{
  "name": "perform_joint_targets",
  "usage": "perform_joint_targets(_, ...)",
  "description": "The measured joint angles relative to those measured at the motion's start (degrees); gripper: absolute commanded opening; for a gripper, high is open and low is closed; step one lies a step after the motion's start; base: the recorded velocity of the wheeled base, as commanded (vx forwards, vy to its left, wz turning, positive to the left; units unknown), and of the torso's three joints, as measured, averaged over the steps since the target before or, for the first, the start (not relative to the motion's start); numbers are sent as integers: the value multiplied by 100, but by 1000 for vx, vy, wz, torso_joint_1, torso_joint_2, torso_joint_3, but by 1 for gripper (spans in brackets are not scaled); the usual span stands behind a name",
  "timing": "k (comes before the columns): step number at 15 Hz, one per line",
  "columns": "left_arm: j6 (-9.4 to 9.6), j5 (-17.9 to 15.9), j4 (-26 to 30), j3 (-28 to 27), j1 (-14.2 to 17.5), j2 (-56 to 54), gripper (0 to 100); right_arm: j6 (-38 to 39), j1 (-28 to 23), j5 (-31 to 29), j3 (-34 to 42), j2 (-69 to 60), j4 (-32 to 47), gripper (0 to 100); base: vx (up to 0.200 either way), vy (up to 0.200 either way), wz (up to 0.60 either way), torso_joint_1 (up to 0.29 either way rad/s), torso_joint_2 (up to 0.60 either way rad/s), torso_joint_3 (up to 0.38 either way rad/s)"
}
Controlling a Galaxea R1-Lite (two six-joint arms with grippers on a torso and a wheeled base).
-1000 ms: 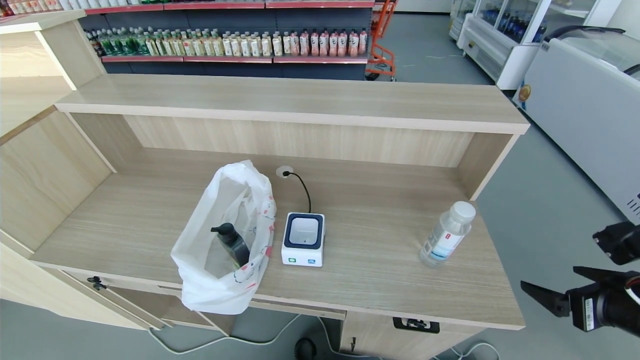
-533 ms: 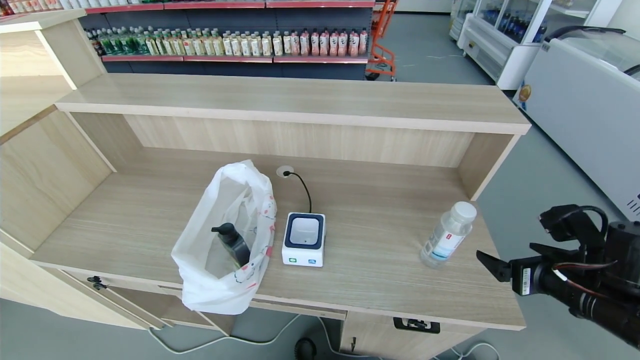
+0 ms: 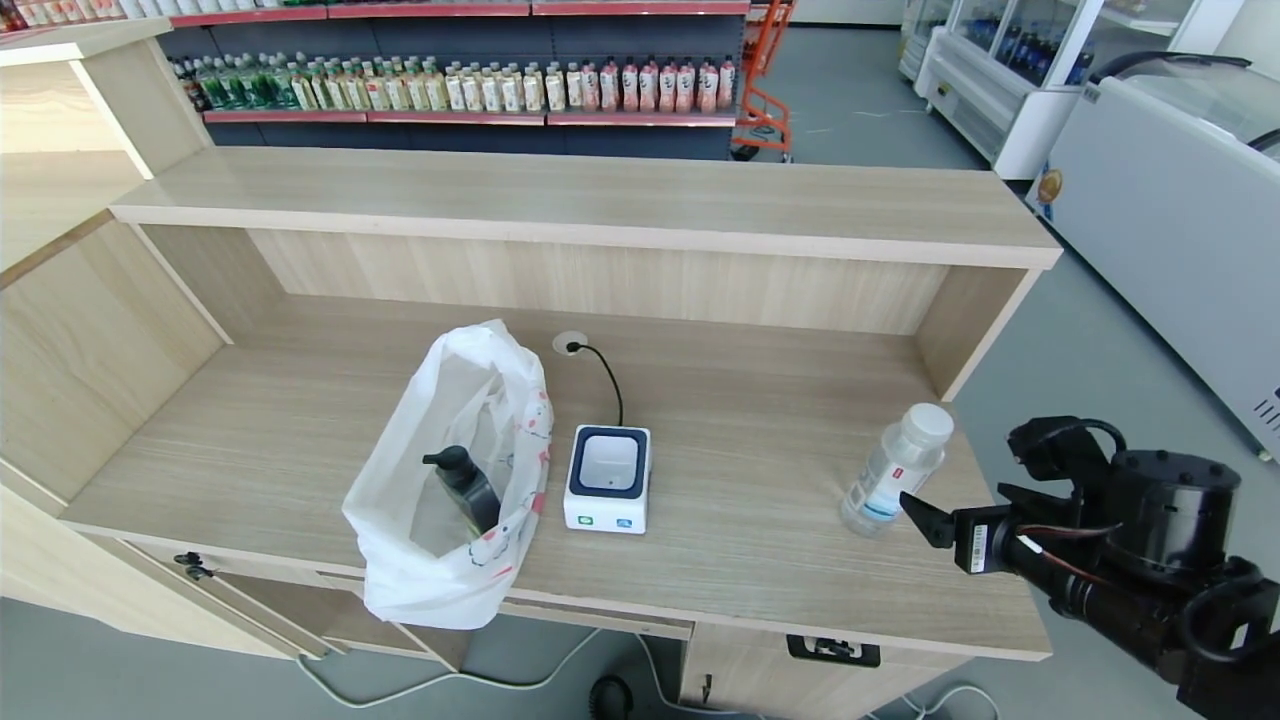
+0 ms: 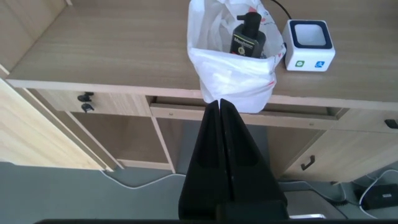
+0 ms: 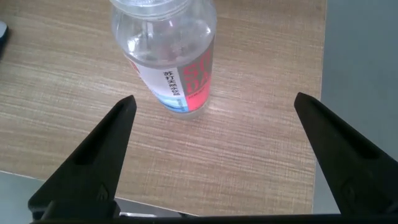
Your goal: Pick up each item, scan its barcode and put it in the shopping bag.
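Bottle (image 3: 893, 468) upright on counter (image 3: 740, 480), right pincer (image 5: 214, 104) wide near it, left pincer (image 4: 219, 104) closed

1. One white shopping bag (image 3: 400, 560) stands on the single wooden counter (image 3: 740, 480).
2. One dark pump bottle (image 3: 468, 490) sits inside the bag.
3. One clear bottle (image 3: 893, 468) with a white cap stands on the counter, making two bottles in all there.
4. One scanner (image 3: 606, 478), with one black cable (image 3: 605, 375).
5. Two claws: the left claw (image 4: 221, 106) and the right claw (image 5: 216, 102).
6. One long row of drink bottles (image 3: 460, 88) on the store shelf behind, too many to count.
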Motion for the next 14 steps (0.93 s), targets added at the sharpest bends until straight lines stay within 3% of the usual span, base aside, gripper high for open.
perform_joint_targets(5, 0, 0, 0, 0, -2, 0, 0, 55, 113, 9, -185, 668, -649, 100, 0, 0, 0, 0, 0, 0)
perform_joint_targets(14, 1, 0, 0, 0, -2, 0, 0, -62, 306, 30, -714, 1145, -852, 100, 0, 0, 0, 0, 0, 0)
